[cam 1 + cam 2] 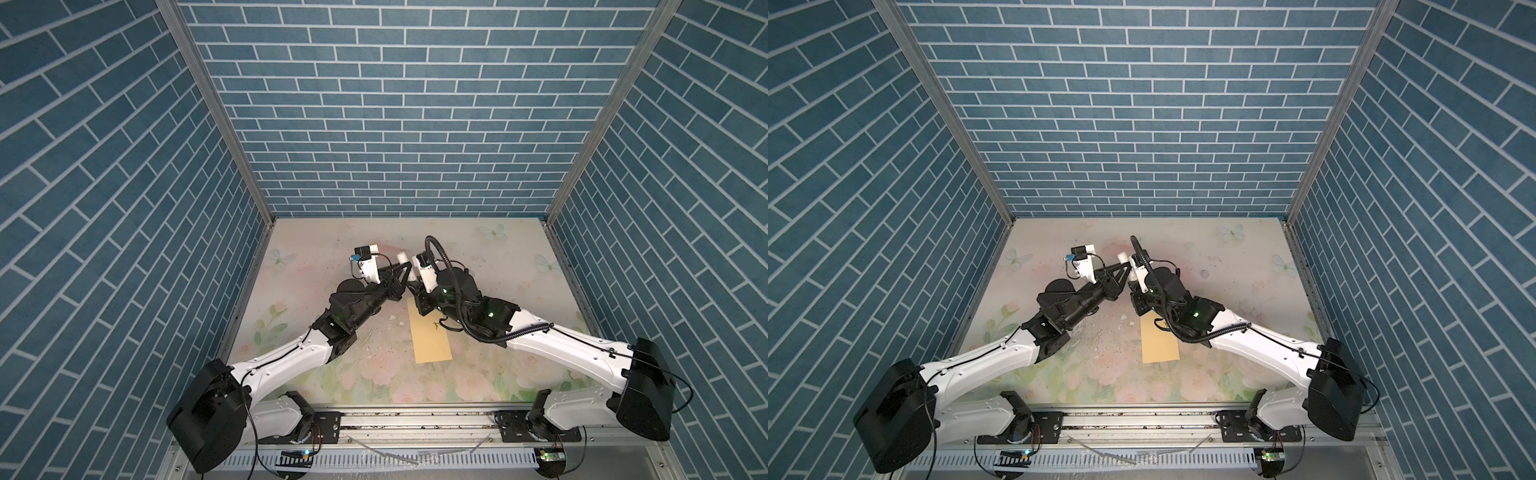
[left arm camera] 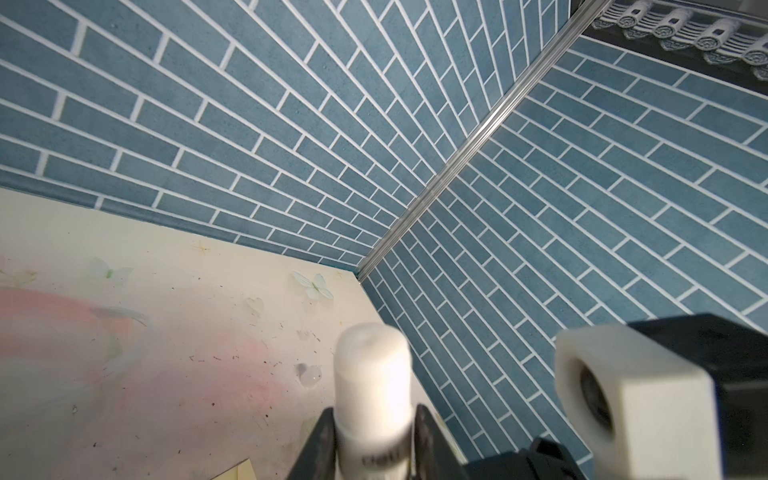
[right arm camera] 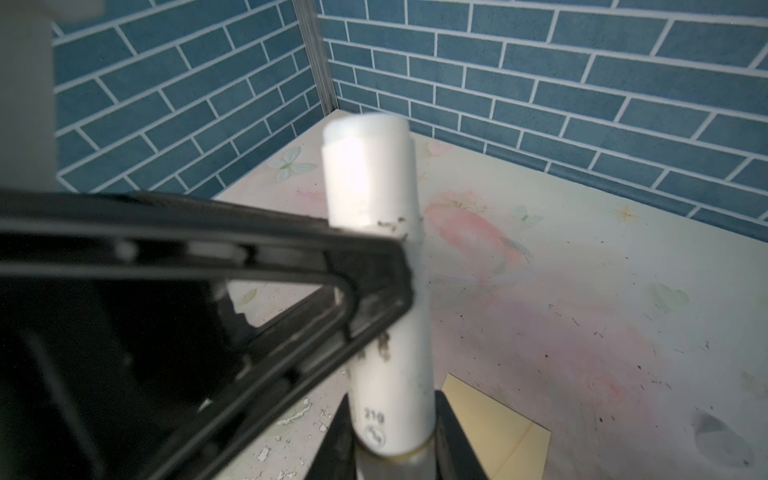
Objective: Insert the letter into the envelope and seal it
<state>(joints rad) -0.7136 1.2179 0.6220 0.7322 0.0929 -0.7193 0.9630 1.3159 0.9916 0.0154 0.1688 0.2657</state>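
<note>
Right wrist view: a white glue stick (image 3: 374, 174) is seen standing up out of the right gripper (image 3: 392, 436), whose jaws are clenched on the lower body of the tube. In the left wrist view the same tube is seen between the jaws of the left gripper (image 2: 374, 419), one on each side. Whether they are pressing it or have let go cannot be told. In both top views the two grippers are held close together in the air above the worktop (image 1: 498, 266), about midway between its left and right edges.

The envelope (image 1: 430, 336) is laid flat on the worktop beneath them. It runs lengthwise from front to back, midway between the side edges and nearer the front edge than the back. Its far end is hidden under the right arm. The letter is not seen anywhere. It is judged to be inside the envelope already, with the gluing of the flap in hand.

The envelope is judged to be light, thin and limp, and easily slid or creased. It is best pinned flat on its body by one gripper while the flap is taken by its free edge. The glue stick is stiff and smooth, and likely to twist if held loosely.
</note>
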